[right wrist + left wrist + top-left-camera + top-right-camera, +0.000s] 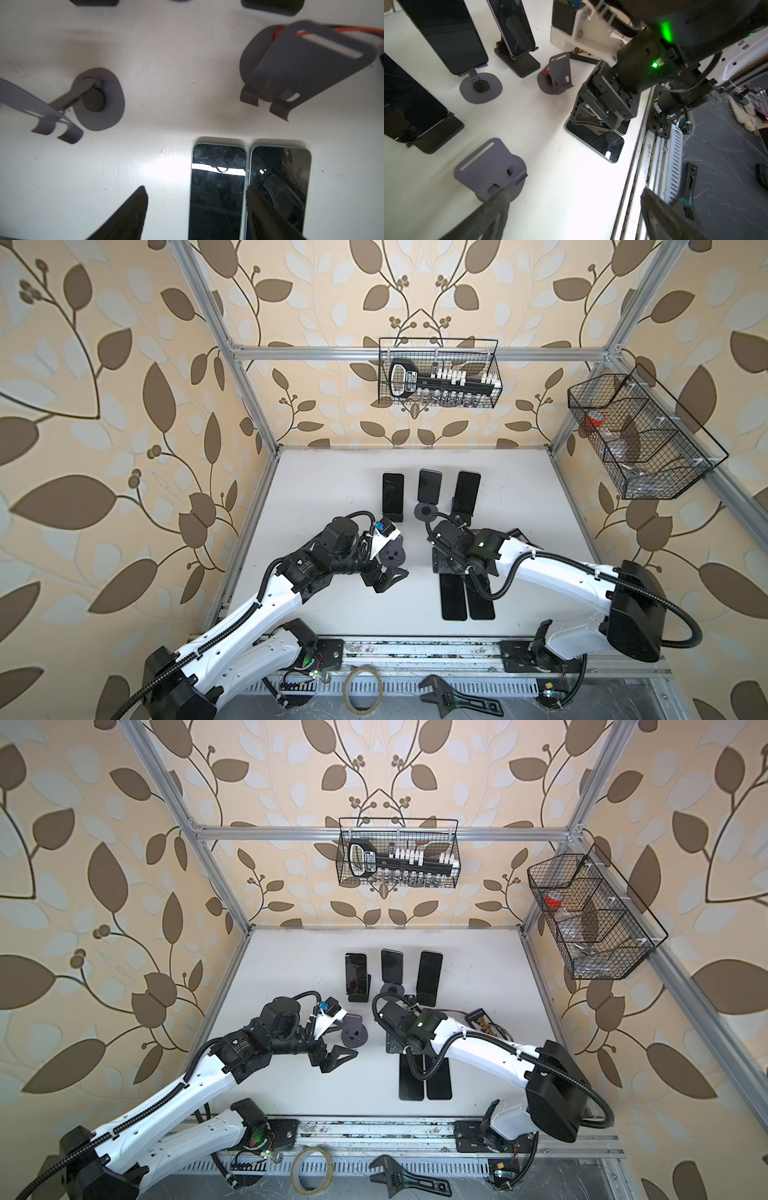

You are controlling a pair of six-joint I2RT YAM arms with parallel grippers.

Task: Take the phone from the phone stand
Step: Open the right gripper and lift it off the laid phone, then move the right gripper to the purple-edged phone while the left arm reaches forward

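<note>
the white table (316,497) is bounded along the lower edge in both top views by an aluminium rail (415,649) and at the other sides by frame posts; bare surface is left at the left and right margins and in the gap between the two arms

three phones are propped upright in a tight row at the upper middle of the table, none touching: the left phone (392,497) on a black stand (392,517), the middle phone (429,486) on a purple stand (424,511), the right phone (466,491) on a second black stand (461,514)

two flat phones (218,197) are laid screen up, side by side and almost touching, at the lower middle

two empty purple stands are seen: the near empty stand (490,166) and the far empty stand (560,72)

the left gripper (575,192) is spread wide with nothing held; one fingertip (500,199) is seen against the foot of the near empty stand, contact not being clear

the right gripper (196,192) is held over the flat phones, its fingers parted and nothing clamped; one fingertip (255,199) is seen over the seam between them

a label on the tool in the wire basket (438,373), upper middle, and gold print on a dark box (482,1021) are too blurred to be read
</note>
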